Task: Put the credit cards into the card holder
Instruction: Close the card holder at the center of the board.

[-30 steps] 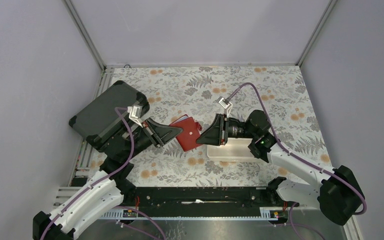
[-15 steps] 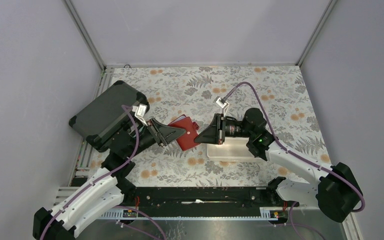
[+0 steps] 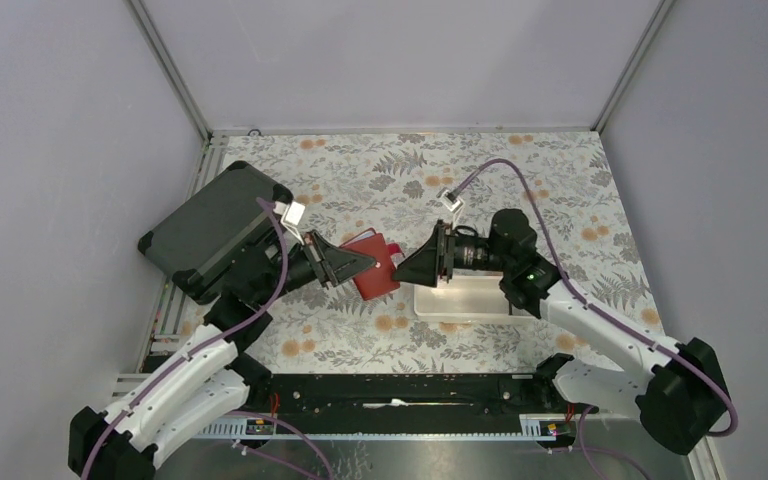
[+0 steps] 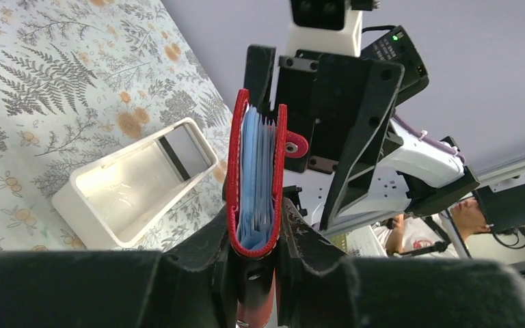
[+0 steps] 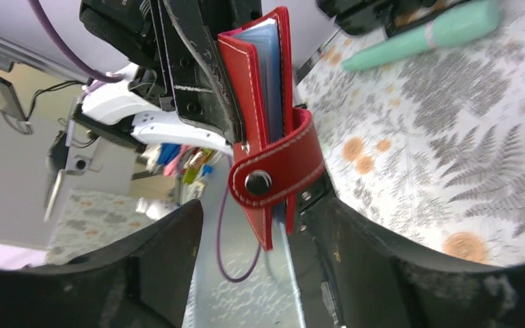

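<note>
The left tool [image 4: 254, 229] pinches the card holder [image 4: 234, 171] on edge above the table's [image 3: 560, 180] middle, bluish plastic sleeves [image 4: 255, 164] inside, apparently presenting its strap end to the right tool [image 5: 256, 208], spread around it.

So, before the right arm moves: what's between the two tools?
The wallet, bluish plastic sleeves inside, clamped in the left tool, the right tool open around it; top and wrist views show it.

Floral-covered table [image 3: 560, 180] bears a white tray [image 3: 468, 300] and dark grey case [image 3: 198, 225]
</note>
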Available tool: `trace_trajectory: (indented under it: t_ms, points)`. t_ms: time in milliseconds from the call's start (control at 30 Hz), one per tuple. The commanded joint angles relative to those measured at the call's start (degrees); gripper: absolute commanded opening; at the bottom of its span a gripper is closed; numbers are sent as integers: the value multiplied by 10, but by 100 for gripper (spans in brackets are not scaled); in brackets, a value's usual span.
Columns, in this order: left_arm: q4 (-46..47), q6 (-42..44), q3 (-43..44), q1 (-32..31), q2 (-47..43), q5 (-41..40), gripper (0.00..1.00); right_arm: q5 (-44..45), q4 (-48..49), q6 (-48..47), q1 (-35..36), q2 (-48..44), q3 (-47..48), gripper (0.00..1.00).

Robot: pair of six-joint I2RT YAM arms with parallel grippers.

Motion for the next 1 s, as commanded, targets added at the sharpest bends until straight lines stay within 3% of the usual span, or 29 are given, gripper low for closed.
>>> trace_trajectory:
  t_ms: [0, 133, 233, 367, 467, 633, 967]
  points:
    - [12, 35, 83, 59, 20, 96, 0, 12, -12, -19, -59, -61, 12, 79]
    - [100, -11, 120, 140, 79, 231, 0, 12, -34, -36, -91, -87, 25, 87]
    - [230, -82, 142, 168, 132, 327, 0, 18, 50, 16, -92, -89, 16, 87]
    - [477, -227, 143, 170, 187, 383, 0, -13, 221, 108, -92, -58, 1, 77]
    - [578, -270, 136, 171, 214, 415, 0, -31, 241, 116, -92, -32, 21, 71]
    - [581, -257, 117, 171, 208, 425, 0, -71, 290, 142, -92, 8, 42, 62]
    - [452, -166, 96, 171, 171, 430, 0, -90, 376, 189, -80, 72, 78, 57]
